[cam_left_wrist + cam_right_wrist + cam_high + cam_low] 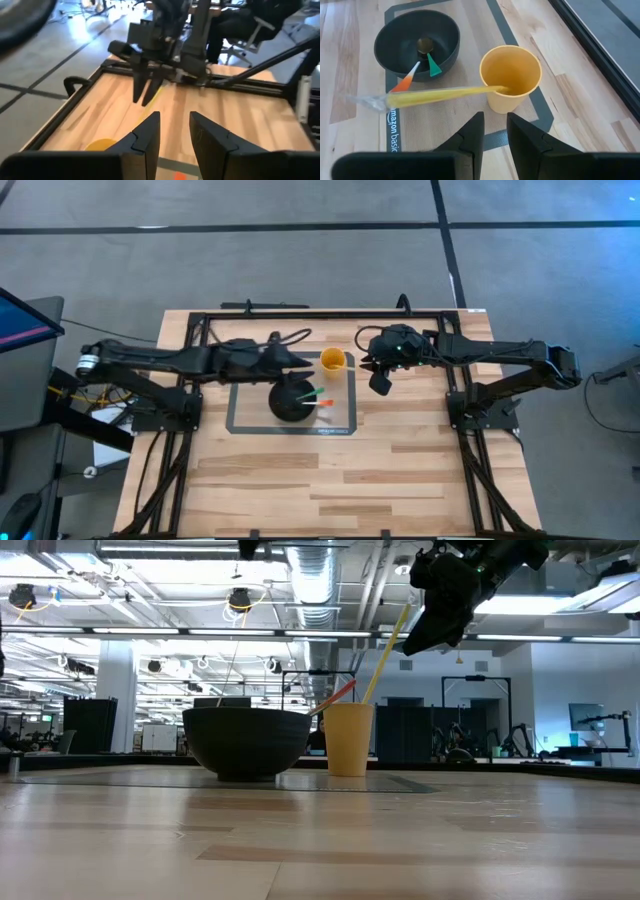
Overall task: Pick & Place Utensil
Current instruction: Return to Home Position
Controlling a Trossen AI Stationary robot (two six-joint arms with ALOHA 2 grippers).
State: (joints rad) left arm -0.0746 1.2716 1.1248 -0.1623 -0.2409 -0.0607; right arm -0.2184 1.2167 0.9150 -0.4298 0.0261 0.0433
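Observation:
A yellow cup [333, 361] [512, 95] stands on a grey mat [240, 415] beside a black bowl [290, 405] [402, 47]. A long yellow utensil [445, 94] [385, 650] has one end in the cup and leans on its rim, slanting up toward my right gripper. A green utensil [433, 66] and an orange one [405, 82] lie in the bowl. My right gripper [380, 385] [495, 117] hovers high, right of the cup, slightly open, with the utensil ahead of its fingertips and not between them. My left gripper [305, 366] [175, 117] is open over the bowl's far edge.
The mat sits at the table's far middle. A black frame rail [320, 313] runs along the far edge, and both arm bases stand at the table's sides. Bare wood [320, 480] fills the near half.

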